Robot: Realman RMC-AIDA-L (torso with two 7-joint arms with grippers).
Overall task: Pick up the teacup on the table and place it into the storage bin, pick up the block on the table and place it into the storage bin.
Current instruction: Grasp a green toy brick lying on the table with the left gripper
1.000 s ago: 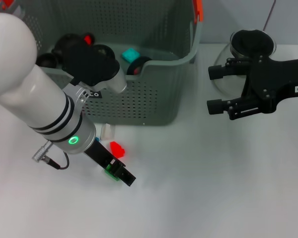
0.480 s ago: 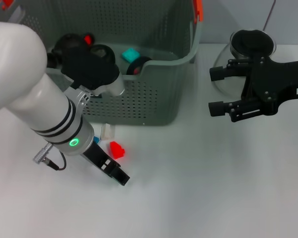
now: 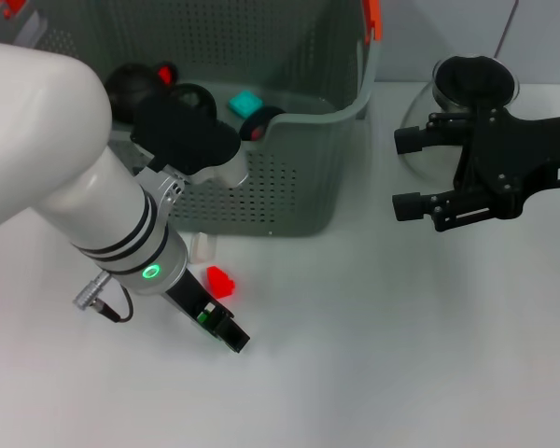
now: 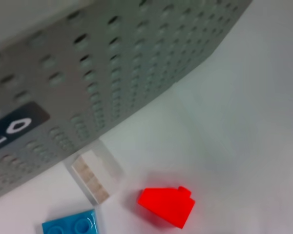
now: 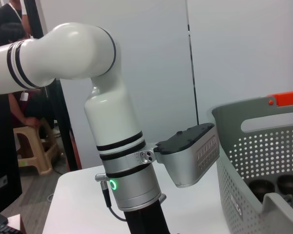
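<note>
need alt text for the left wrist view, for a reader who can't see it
A red block lies on the white table beside a clear block and a blue studded plate. Behind them stands the perforated wall of the grey-green storage bin.

Looks like a robotics lab or test room: plain white table (image 3: 401, 355), bare white wall panels (image 5: 234, 53), a person (image 5: 10, 29) standing around in the back, plastic stool (image 5: 36, 148) on the floor.
</note>
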